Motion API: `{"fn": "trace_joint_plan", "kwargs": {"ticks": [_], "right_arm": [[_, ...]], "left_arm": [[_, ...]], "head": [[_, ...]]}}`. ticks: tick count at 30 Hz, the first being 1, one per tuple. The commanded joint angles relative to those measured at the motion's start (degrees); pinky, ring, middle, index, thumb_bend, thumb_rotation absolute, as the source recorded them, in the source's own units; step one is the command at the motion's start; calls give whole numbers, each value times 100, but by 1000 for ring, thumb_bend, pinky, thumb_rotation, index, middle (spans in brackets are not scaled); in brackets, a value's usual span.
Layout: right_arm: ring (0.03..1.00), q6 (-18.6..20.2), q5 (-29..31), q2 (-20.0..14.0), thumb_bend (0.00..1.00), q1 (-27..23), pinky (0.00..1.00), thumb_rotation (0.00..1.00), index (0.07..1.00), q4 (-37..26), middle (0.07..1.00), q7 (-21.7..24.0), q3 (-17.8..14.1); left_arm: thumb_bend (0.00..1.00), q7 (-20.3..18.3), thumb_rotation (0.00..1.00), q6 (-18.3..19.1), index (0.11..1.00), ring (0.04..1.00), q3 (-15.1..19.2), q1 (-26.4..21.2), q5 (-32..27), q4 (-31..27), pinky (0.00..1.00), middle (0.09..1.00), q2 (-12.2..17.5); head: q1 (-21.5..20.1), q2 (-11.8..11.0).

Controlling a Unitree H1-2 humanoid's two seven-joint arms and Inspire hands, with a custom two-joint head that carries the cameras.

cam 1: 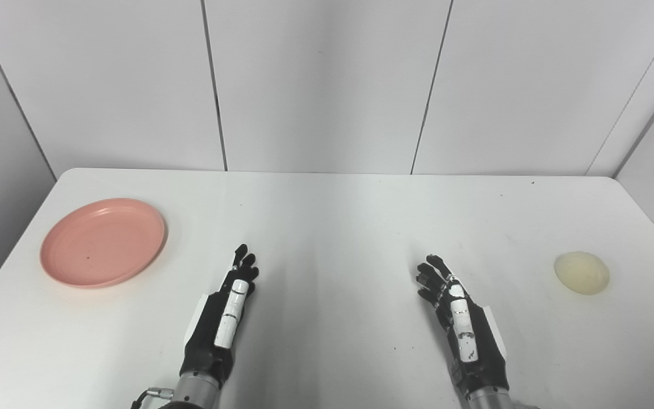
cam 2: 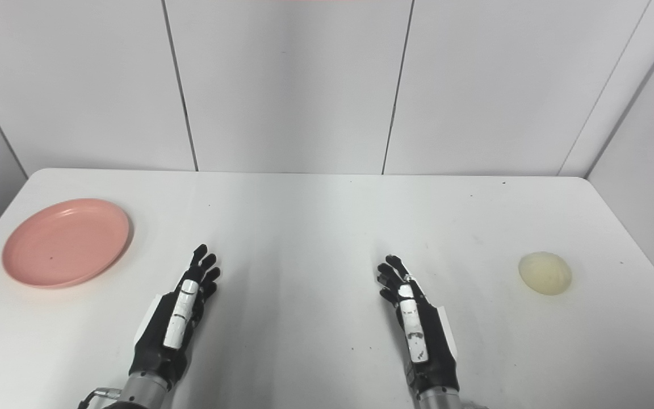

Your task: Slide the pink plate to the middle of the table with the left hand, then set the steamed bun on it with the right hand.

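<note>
The pink plate (cam 1: 103,241) lies empty on the white table (cam 1: 332,227) at the far left. The pale steamed bun (cam 1: 581,272) sits on the table at the far right. My left hand (cam 1: 225,315) rests near the front edge, left of centre, fingers stretched out, open and empty, well to the right of the plate. My right hand (cam 1: 460,318) is near the front edge, right of centre, open and empty, fingers slightly curled, well to the left of the bun. The same scene shows in the right eye view, with the plate (cam 2: 66,241) and bun (cam 2: 545,272).
White wall panels (cam 1: 327,85) stand close behind the table's far edge. The table's left and right edges lie close to the plate and the bun.
</note>
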Motion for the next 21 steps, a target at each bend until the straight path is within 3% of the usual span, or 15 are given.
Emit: {"fn": "trace_joint_plan", "kwargs": {"ticks": [1, 10, 21], "right_arm": [[866, -27, 2, -4, 797, -42, 875, 999, 877, -157, 863, 32, -6], [879, -156, 134, -96, 795, -54, 890, 997, 878, -5, 863, 103, -78], [910, -508, 489, -417, 722, -100, 925, 1000, 898, 460, 888, 387, -301]], "left_arm": [[636, -28, 1000, -96, 1000, 975, -32, -142, 26, -148, 993, 1000, -13], [627, 30, 993, -165, 1000, 973, -107, -153, 102, -40, 992, 1000, -91], [563, 294, 1000, -502, 1000, 965, -308, -213, 458, 456, 978, 1000, -375]], "head": [[30, -14], [319, -157], [1228, -502]]}}
